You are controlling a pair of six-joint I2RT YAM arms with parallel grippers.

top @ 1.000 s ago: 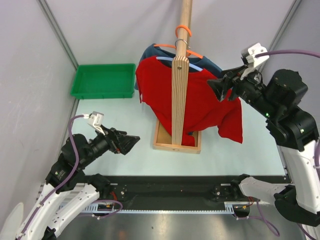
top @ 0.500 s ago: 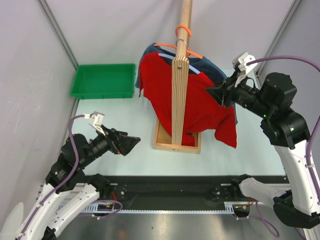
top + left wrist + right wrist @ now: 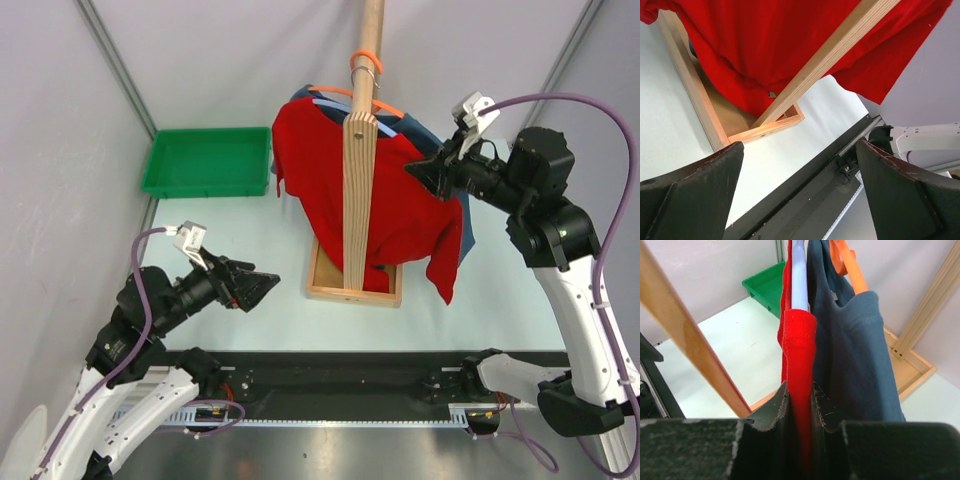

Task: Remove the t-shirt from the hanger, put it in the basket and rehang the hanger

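A red t-shirt [image 3: 395, 205] hangs on a pale blue hanger [image 3: 799, 280] from the wooden stand's post [image 3: 358, 165]. A dark blue t-shirt [image 3: 425, 132] on an orange hanger [image 3: 330, 93] hangs behind it. My right gripper [image 3: 420, 172] is shut on the red shirt's shoulder [image 3: 800, 355], beside the blue shirt [image 3: 855, 355]. My left gripper [image 3: 268, 286] is open and empty, low at the left, apart from the stand; the red shirt's hem [image 3: 790, 45] shows above its fingers [image 3: 695, 190].
A green tray [image 3: 208, 160] lies at the back left. The stand's wooden base frame [image 3: 355, 292] sits mid-table under the shirts. A black rail [image 3: 350, 385] runs along the near edge. Grey walls close in on both sides.
My right gripper has moved left and toward the post with the red shirt's shoulder in it. The shirt's right side has bunched inward and hangs narrower. The left arm has not moved.
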